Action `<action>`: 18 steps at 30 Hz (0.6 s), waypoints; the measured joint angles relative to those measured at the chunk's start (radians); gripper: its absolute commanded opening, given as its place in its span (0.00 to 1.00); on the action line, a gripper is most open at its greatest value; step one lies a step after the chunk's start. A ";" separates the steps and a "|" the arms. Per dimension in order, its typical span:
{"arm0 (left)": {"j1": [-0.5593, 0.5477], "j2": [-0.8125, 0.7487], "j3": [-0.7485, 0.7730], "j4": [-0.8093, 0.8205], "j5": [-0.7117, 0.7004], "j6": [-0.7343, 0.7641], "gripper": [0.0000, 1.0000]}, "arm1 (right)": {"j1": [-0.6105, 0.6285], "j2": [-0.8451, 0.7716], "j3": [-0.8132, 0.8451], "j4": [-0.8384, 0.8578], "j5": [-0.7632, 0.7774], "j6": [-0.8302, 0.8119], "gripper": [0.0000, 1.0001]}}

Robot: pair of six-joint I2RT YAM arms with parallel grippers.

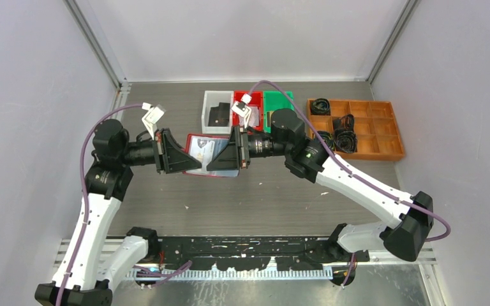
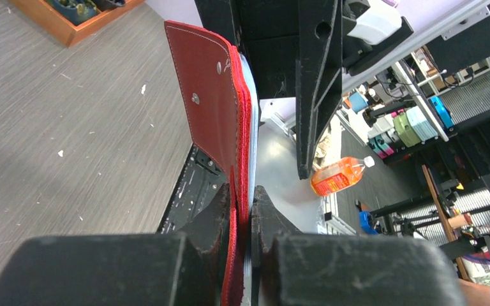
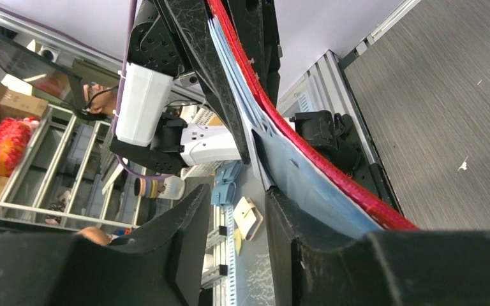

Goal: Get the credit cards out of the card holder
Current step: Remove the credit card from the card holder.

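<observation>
Black left gripper (image 2: 241, 197) fills the bottom of its wrist view, jaws clamped shut on the lower edge of the small red bifold card holder (image 2: 214, 102), which stands up from them with its stitched outer cover and two metal studs showing. From above, the holder hangs open between the two arms, held off the grey counter (image 1: 261, 197), its inner side facing up. Pale silvery credit cards (image 1: 202, 148) sit in its pockets. The right gripper (image 3: 237, 191) meets the opposite edge with its jaws parted. One finger lies against the pale blue-grey inner pocket pages (image 3: 306, 185), and the gap holds nothing clearly.
</observation>
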 measured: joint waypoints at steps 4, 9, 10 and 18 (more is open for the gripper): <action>-0.001 -0.016 -0.009 0.003 0.013 0.004 0.12 | 0.005 -0.001 0.017 -0.032 0.009 -0.032 0.34; -0.003 -0.024 -0.013 0.010 0.029 0.012 0.29 | 0.012 0.005 0.017 -0.018 0.016 -0.027 0.20; -0.008 -0.024 -0.013 0.010 0.038 0.013 0.31 | 0.013 0.010 0.017 -0.002 0.023 -0.020 0.17; -0.030 -0.016 -0.014 0.009 0.087 0.011 0.30 | 0.015 0.024 -0.001 0.133 0.059 0.020 0.01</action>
